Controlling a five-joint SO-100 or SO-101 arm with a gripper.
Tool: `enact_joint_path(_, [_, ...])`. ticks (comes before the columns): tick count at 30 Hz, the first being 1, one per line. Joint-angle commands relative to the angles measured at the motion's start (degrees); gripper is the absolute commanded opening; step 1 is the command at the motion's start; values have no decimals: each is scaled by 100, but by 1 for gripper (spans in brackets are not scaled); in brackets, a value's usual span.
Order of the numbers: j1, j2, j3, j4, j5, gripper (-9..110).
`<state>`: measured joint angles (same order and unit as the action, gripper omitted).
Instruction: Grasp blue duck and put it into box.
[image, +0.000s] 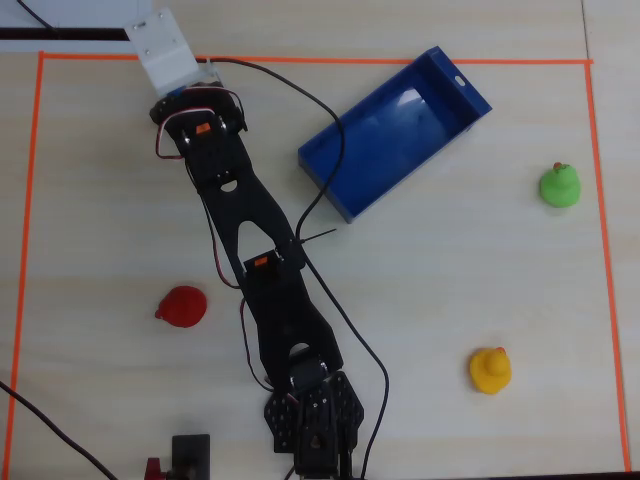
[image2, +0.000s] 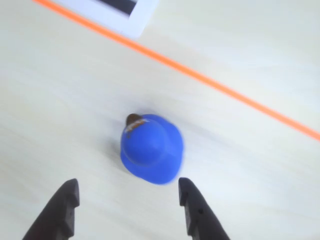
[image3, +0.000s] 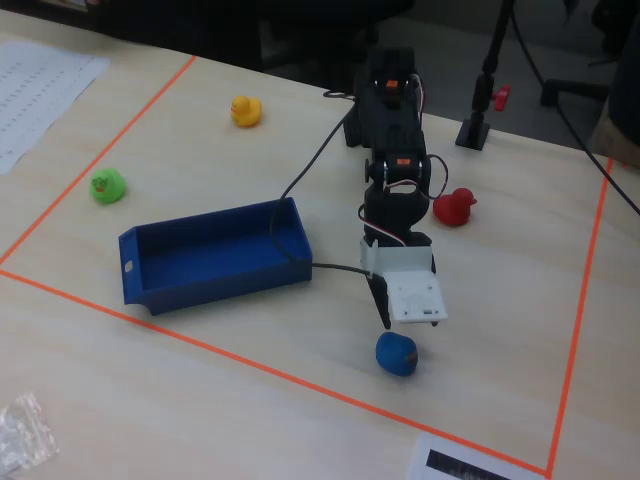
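The duck (image2: 151, 149) sits on the pale surface (image2: 240, 175) near the orange tape line (image2: 200, 76), just ahead of the claw (image2: 129, 202), whose jaws stand apart and empty, one to each side of it. In the fixed view the duck (image3: 396, 353) lies just below the arm's end, well apart from the box (image3: 215, 262). It looks small, light and smooth, probably soft vinyl, so it may squirt out of a pinch; gripping low across the round body seems safest.

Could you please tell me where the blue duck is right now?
In the fixed view the blue duck sits on the table just below the open gripper, inside the orange tape line.
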<state>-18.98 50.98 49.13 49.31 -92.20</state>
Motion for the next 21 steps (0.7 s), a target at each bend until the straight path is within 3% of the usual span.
enact_joint_path(1, [-114,-132,-492,-176,70,28])
enact_joint_path(21, [167,-1301,-1116,-1441,26,35])
